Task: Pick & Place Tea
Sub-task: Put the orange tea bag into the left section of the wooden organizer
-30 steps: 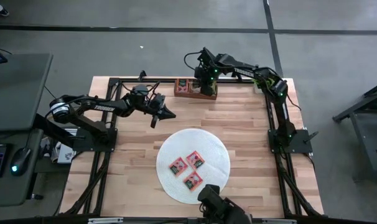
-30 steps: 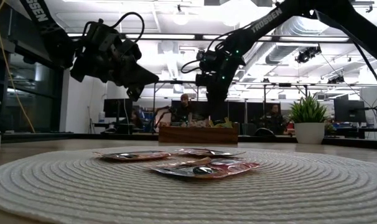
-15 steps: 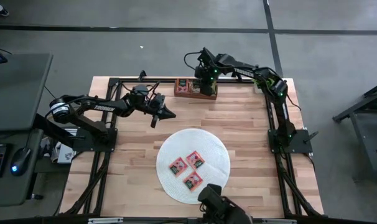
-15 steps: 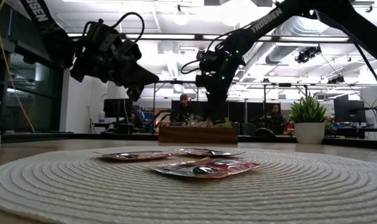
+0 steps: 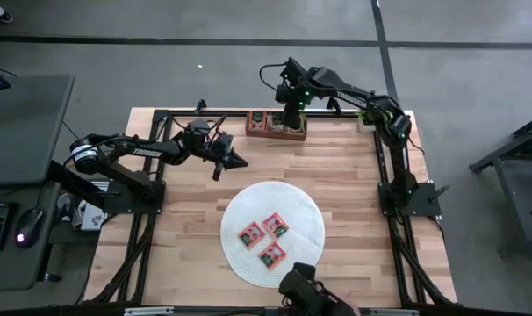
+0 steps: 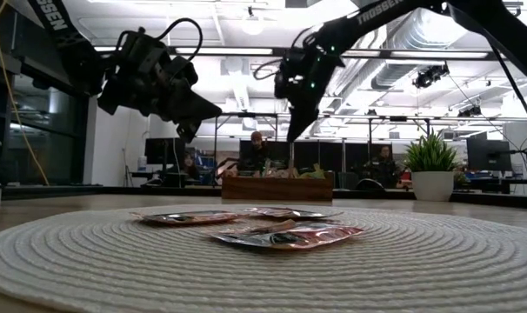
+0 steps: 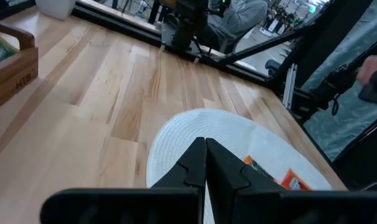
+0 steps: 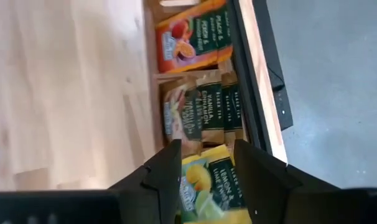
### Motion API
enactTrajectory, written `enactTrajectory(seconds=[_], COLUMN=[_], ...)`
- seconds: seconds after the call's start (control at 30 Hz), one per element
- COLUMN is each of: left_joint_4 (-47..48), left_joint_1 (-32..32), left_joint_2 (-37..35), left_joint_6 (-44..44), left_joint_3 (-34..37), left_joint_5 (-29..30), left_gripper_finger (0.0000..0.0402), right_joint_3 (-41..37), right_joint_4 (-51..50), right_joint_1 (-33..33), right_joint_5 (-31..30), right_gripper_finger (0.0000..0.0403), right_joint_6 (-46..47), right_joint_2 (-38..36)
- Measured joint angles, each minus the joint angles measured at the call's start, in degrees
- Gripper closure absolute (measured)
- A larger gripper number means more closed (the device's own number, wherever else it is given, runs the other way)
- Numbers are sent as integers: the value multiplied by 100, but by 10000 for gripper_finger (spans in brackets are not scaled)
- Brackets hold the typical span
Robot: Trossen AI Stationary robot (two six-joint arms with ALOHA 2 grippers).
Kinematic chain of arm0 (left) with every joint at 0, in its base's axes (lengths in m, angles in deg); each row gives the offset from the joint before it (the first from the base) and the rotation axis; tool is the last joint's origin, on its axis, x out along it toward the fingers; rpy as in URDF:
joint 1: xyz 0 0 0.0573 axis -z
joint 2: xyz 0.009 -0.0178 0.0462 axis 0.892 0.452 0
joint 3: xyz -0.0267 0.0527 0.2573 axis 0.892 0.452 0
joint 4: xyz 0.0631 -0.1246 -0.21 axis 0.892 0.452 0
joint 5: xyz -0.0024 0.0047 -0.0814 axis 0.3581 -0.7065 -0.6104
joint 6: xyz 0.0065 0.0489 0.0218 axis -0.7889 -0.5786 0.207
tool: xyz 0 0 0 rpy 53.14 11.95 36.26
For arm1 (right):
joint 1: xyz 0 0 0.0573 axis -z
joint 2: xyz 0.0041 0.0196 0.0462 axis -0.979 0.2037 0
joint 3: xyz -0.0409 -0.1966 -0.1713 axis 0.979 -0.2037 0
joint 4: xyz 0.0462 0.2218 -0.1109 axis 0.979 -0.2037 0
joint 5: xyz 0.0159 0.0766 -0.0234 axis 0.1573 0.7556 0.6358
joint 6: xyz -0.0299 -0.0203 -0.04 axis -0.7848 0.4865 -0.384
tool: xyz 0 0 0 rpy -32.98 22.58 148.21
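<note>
Overhead, the right gripper [image 5: 290,114] hangs above the brown wooden tray [image 5: 276,125] at the far edge of the desk [image 5: 354,175], while the left gripper [image 5: 235,161] waits over bare wood between the tray and the round white mat [image 5: 305,206]. Three red tea packets [image 5: 264,237] lie close together on the mat, toward its near side.

The right wrist view looks into the tray: an orange packet [image 8: 191,37] fills one compartment, a green-brown packet [image 8: 201,112] the middle one, and a yellow-green lemon packet [image 8: 207,180] the third, seen between the right gripper's two dark fingers [image 8: 163,177], which stand apart with nothing between them.

From desk height, the low view shows what the overhead one cannot: the right gripper [image 6: 294,130] is raised clear above the tray [image 6: 276,187], not touching it, and the left gripper [image 6: 198,117] hangs well above the mat [image 6: 72,261]. The packets [image 6: 281,233] lie flat, none overlapping another. People sit at workstations in the room behind.

The left wrist view shows its own fingers [image 7: 204,168] pressed together, empty, over the mat's edge [image 7: 176,137], with orange-red packets [image 7: 288,180] just past them.
</note>
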Motion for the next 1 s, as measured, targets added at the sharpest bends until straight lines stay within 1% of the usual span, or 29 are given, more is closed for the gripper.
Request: enactTrajectory(seconds=[0.13,0.3,0.53,0.63,0.7,0.77,0.87,0.93,1.0], left_joint_4=[168,264,794,940,1030,1291,1777,2123,2230], left_joint_1=[49,435,1142,1431,1639,1879,2230,2440,2649], left_joint_2=[2,4,4,4,6,9,136,260,442], left_joint_6=[-177,-613,-1285,-1393,-1426,-1616,-1930,-2001,-2000], left_joint_3=[0,-1,-5,-5,-31,-163,-482,-697,-922], left_joint_5=[-19,57,818,1159,1388,1632,2001,2191,2330], left_gripper_finger=[401,402,402,402,402,402,402,402,402], right_joint_3=[89,91,93,34,-190,-533,-1304,-1880,-2464], right_joint_4=[-391,-926,-1528,-1737,-1710,-1518,-880,-431,95], right_joint_1=[-114,-267,-671,-895,-1066,-1231,-1496,-1675,-1875], right_joint_5=[5,58,130,161,202,376,484,441,375], right_gripper_finger=[266,274,281,281,281,281,281,281,281], right_joint_6=[-2,83,191,192,236,328,567,737,955], right_joint_2=[-216,-580,-928,-1025,-1152,-1308,-1601,-1842,-2120])
